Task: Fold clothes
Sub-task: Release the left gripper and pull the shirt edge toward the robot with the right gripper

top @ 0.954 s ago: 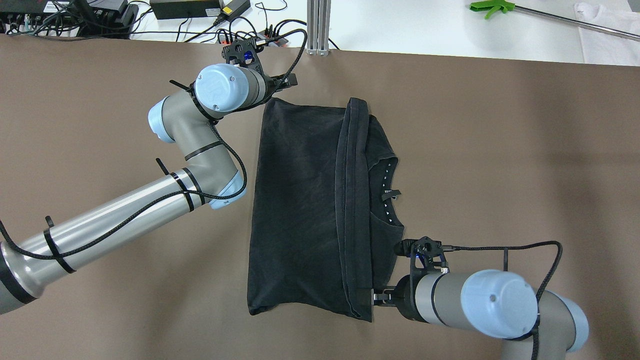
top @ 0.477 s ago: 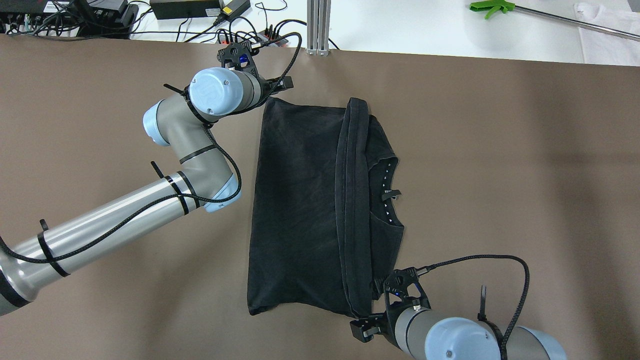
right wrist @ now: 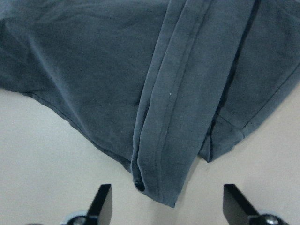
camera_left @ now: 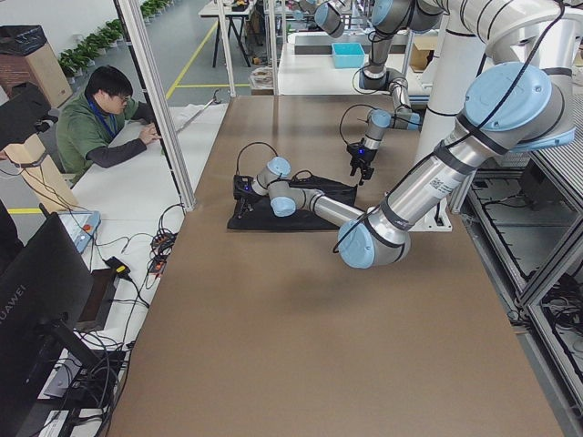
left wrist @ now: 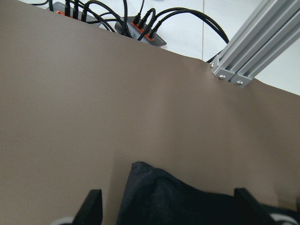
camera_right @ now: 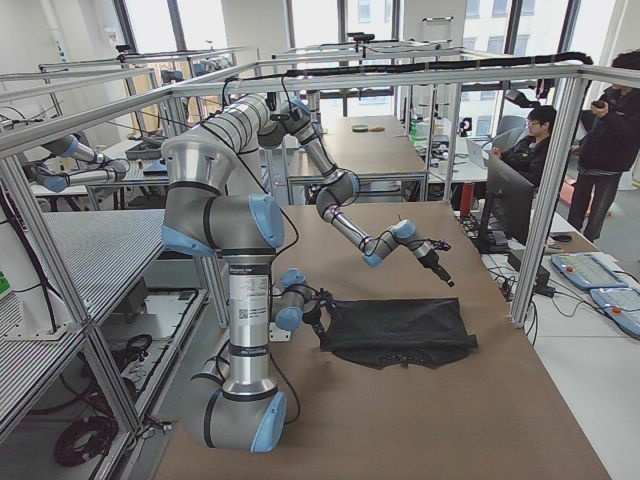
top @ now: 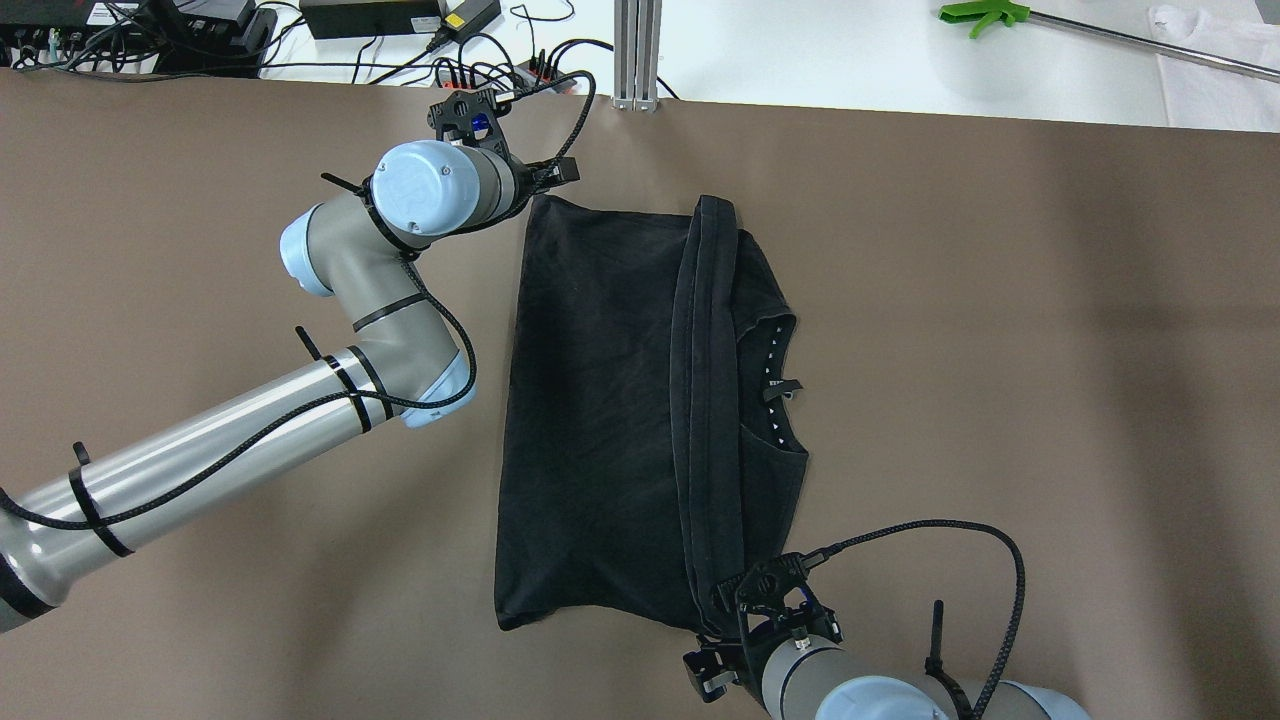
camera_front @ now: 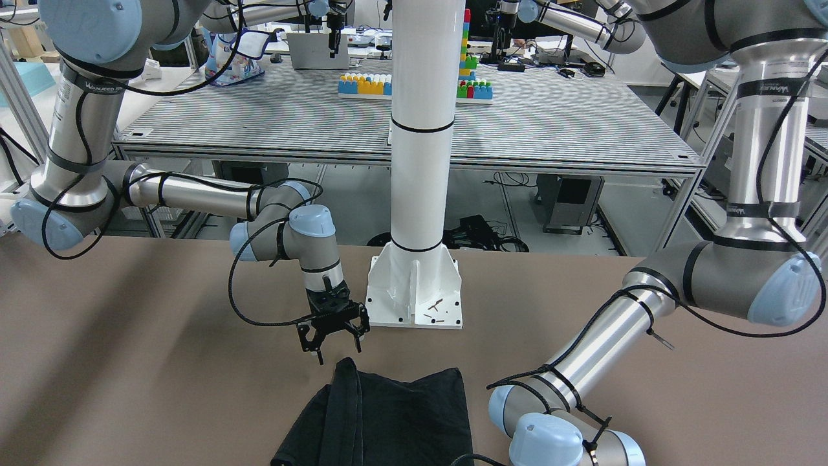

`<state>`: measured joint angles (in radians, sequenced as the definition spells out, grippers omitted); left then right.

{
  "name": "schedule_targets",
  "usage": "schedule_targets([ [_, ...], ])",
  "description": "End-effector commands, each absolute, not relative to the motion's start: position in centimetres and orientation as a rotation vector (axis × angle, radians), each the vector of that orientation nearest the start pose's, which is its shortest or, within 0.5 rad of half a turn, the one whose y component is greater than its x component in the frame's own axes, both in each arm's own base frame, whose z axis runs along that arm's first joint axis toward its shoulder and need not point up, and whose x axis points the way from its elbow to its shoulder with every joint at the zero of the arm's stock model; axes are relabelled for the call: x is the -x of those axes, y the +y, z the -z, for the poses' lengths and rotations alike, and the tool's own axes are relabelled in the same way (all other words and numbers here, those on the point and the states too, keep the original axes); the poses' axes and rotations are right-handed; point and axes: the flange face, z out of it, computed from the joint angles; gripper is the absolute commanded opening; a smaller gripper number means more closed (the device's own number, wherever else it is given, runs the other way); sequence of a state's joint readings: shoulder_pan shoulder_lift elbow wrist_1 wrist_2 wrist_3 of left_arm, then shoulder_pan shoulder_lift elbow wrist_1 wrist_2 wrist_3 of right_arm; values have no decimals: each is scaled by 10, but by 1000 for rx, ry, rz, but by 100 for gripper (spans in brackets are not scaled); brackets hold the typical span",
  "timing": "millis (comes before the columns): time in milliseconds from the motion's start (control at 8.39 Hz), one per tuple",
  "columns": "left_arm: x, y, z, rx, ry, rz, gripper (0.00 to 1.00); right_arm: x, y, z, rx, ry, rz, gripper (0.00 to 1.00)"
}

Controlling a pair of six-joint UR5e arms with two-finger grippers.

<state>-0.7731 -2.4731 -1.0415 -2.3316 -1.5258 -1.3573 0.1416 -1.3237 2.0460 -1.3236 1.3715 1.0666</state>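
Black clothes [top: 600, 420] lie part-folded, flat on table [top: 1000, 350] btwn arms; soft, light, limp fabric, prob. sags, so pinch both layers at corners/hem; left gripper [left wrist: 169, 208] wide over far corner, right gripper [right wrist: 168, 202] wide above near hem end, both empty.

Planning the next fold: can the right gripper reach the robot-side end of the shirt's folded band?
Probably yes: the right gripper hangs open just above that end of the clothes.
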Motion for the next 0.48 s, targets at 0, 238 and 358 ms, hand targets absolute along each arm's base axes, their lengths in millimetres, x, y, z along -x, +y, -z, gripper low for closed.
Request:
schedule_targets([
  [0,-498,-679,-238,-577,990,527,100,523,-228,-286,-514,-841,238,78],
  [238,-498,-679,-240,-575,988,529,100,525,-229,-290,-519,-831,233,59],
  [358,-498,-679,-239,-575,990,528,100,526,-226,-290,-516,-832,236,46],
])
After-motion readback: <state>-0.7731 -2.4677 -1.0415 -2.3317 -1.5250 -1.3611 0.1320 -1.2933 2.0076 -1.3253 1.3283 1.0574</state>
